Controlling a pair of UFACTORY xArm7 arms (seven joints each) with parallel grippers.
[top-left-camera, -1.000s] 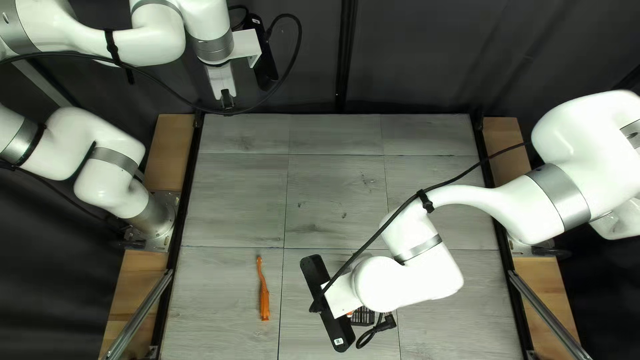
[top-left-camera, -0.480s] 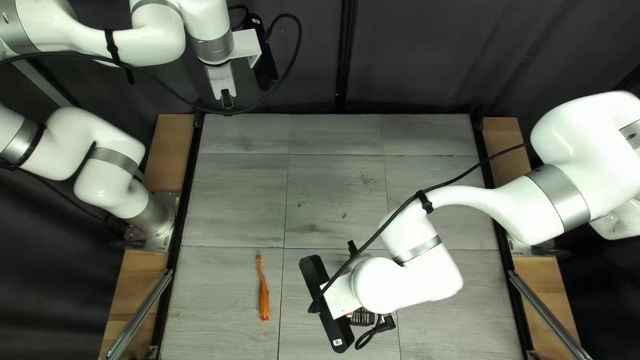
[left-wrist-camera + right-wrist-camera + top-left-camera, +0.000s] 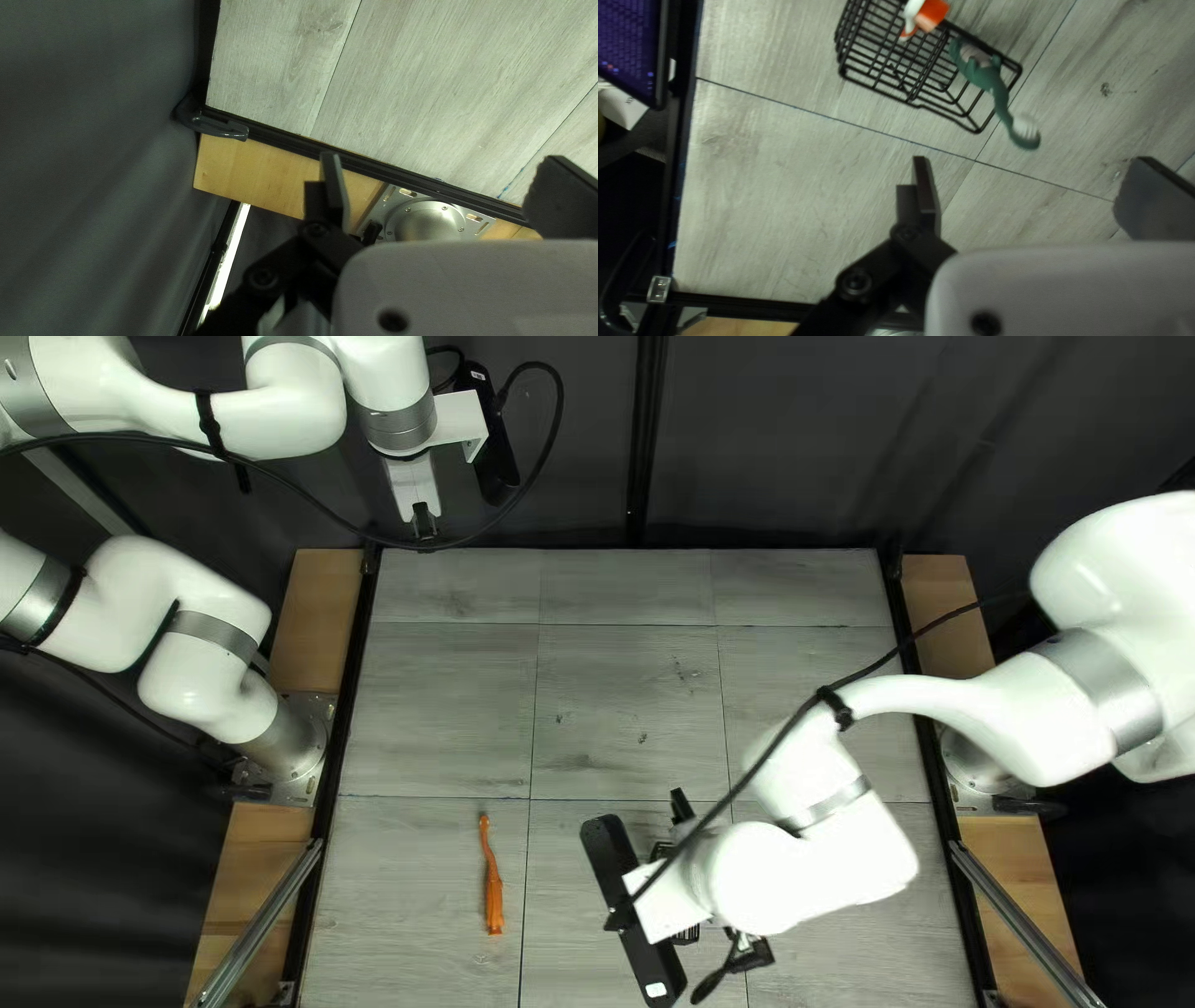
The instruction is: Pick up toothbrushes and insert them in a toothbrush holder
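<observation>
Orange toothbrush [image 3: 494,902] on the surface [image 3: 623,709], green toothbrush [image 3: 1001,102] in the wire holder [image 3: 875,86]

At the far left, our left arm [image 3: 299,411] reaches across so that its pincer [image 3: 425,523] hangs just past the surface's far edge; the fingers are spread wide and grip nothing. To the right of it, in the near part of the surface, we see the orange toothbrush lying flat, its slim end toward the far side. Further right, our right arm [image 3: 797,871] leans over the near part, and its pincer [image 3: 672,828] is wide open too, with nothing held. Ahead of that pincer, and apart from it, stands the black wire holder, mostly hidden under the arm from above. The green toothbrush sits in it, bristled head sticking out past the rim. An orange-and-white item [image 3: 934,14] also shows at the holder, only in part.
</observation>
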